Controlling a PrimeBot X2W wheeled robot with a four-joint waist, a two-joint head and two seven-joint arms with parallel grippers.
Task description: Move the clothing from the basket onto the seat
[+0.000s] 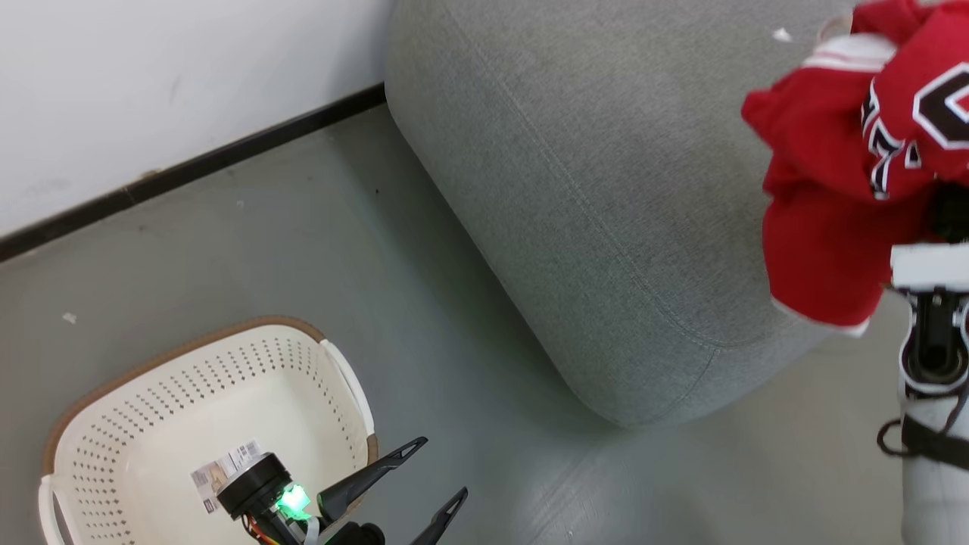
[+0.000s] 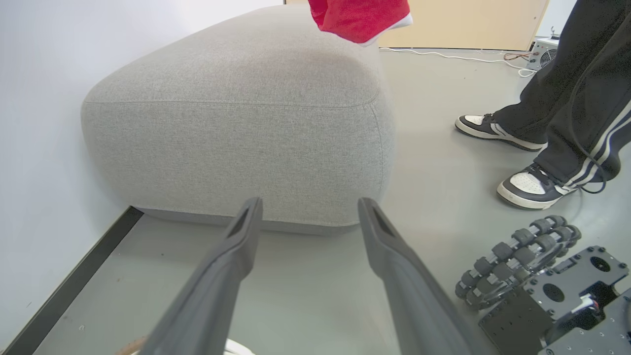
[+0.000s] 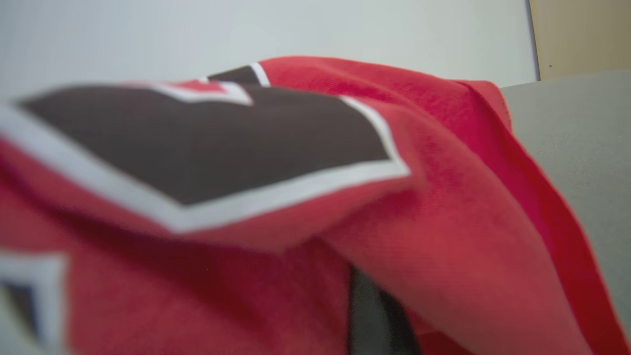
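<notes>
The red jersey hangs bunched over the right end of the grey sofa, its black white-outlined number facing up. My right gripper is buried in the cloth and shut on it. Only its white wrist and one dark finger show. The jersey's hem dangles above the sofa top. The cream basket stands on the floor at lower left, holding nothing but its label sticker. My left gripper is open beside the basket, and its fingers point at the sofa's end.
A person's legs and two black-and-white shoes stand on the grey floor right of the sofa. My wheeled base is at lower right. A white wall with a black skirting runs behind the basket and sofa. A white cable lies far back.
</notes>
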